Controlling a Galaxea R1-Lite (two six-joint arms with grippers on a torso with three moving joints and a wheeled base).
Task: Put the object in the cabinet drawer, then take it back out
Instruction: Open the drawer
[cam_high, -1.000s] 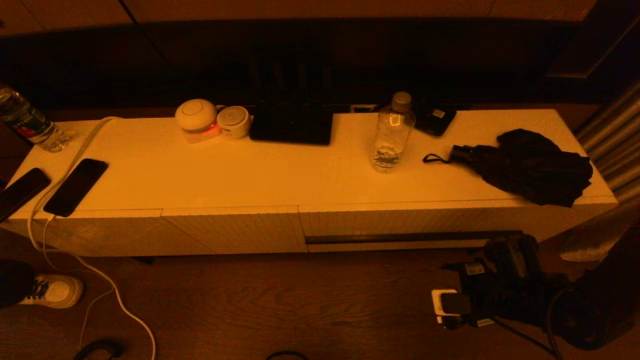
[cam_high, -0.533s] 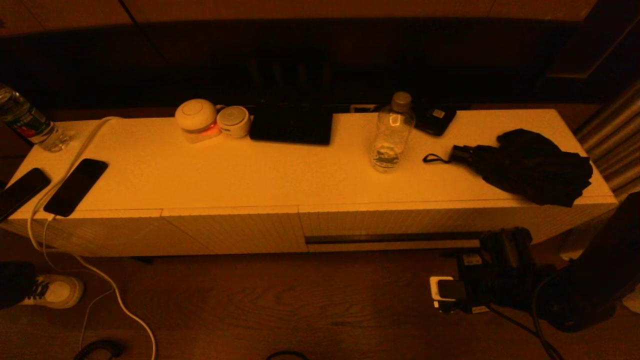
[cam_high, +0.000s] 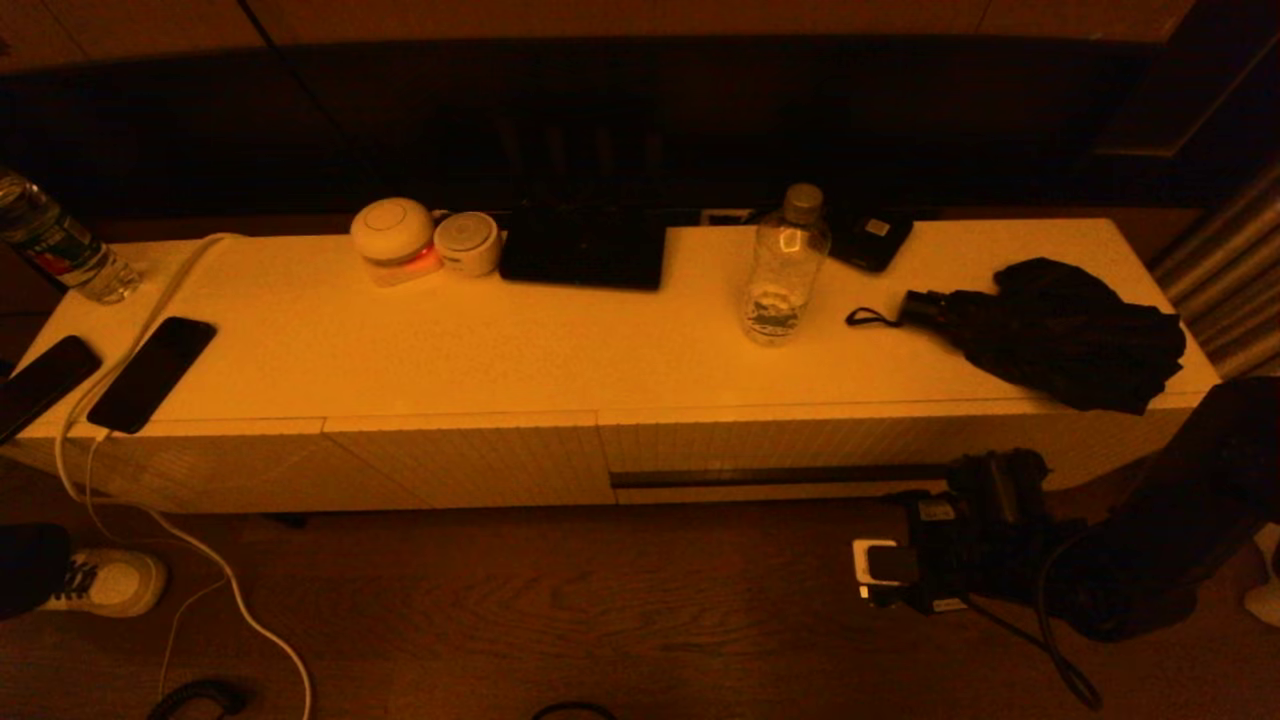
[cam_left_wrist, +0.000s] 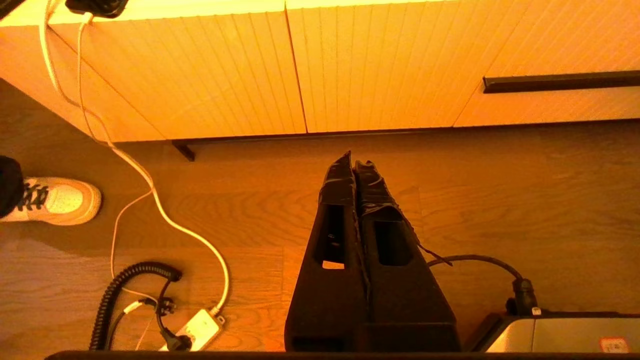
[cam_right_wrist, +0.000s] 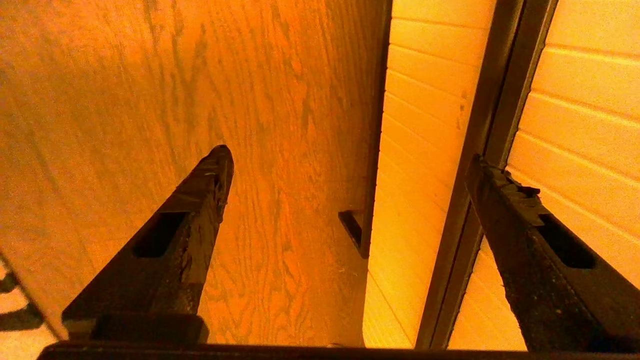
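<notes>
The cabinet drawer (cam_high: 800, 445) is shut, its ribbed white front (cam_right_wrist: 425, 125) crossed by a long dark handle slot (cam_high: 780, 477). My right gripper (cam_high: 985, 472) hangs low before the slot's right end, open wide (cam_right_wrist: 350, 162). One of its fingertips (cam_right_wrist: 482, 170) lies over the slot (cam_right_wrist: 492, 100) and the other (cam_right_wrist: 220, 155) is over the wooden floor. On the cabinet top stand a clear plastic bottle (cam_high: 785, 265) and a folded black umbrella (cam_high: 1060, 330); which one is the object I cannot tell. My left gripper (cam_left_wrist: 352, 162) is shut and empty above the floor.
Two dark phones (cam_high: 150, 372) and a white cable (cam_high: 130, 350) lie at the top's left end, with another bottle (cam_high: 55, 245) behind. Round white devices (cam_high: 392, 235) and a black tablet (cam_high: 583, 250) sit at the back. A shoe (cam_high: 105, 582) and power strip (cam_left_wrist: 192, 330) are on the floor.
My right arm has moved left and in toward the cabinet front, bringing the gripper up to the right end of the handle slot. Nothing on the cabinet top has moved.
</notes>
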